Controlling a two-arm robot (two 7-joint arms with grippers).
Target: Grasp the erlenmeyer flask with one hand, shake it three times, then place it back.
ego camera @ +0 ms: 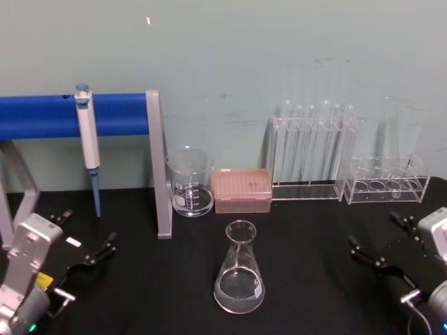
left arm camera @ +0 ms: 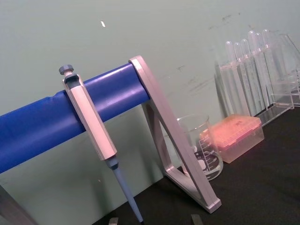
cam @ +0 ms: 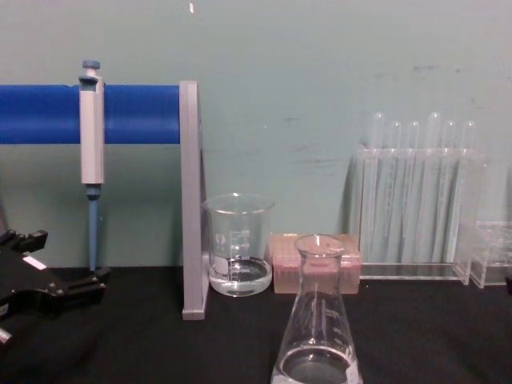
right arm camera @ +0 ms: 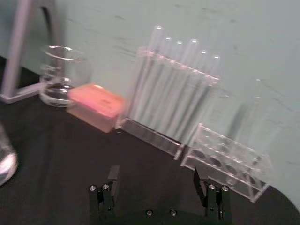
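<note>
1. The left gripper [ego camera: 89, 229] is held above the near left of the black table [ego camera: 160, 293]. Its fingers are spread apart and hold nothing, and it is well apart from the flask.
2. The glass beaker [ego camera: 190, 183] and the pink tip box [ego camera: 242, 190] stand farther back, the beaker left of the flask's line. A lift probably needs to go straight up to stay clear of them.
3. The erlenmeyer flask [ego camera: 239, 272] stands upright at the near middle of the table, between the two grippers and touching neither. A little clear liquid lies in its wide base.
4. It is likely light, rigid, smooth and breakable, with its weight low.
   - The sloped wall would tend to slide out of a pinch.
   - The narrow neck just under the flared rim looks the safest hold, since the rim would stop a slip.
   - The mouth is open, so any carry should keep it upright.
5. The right gripper [ego camera: 374, 229] moves at the near right with its fingers parted and empty, also well clear of the flask.
</note>
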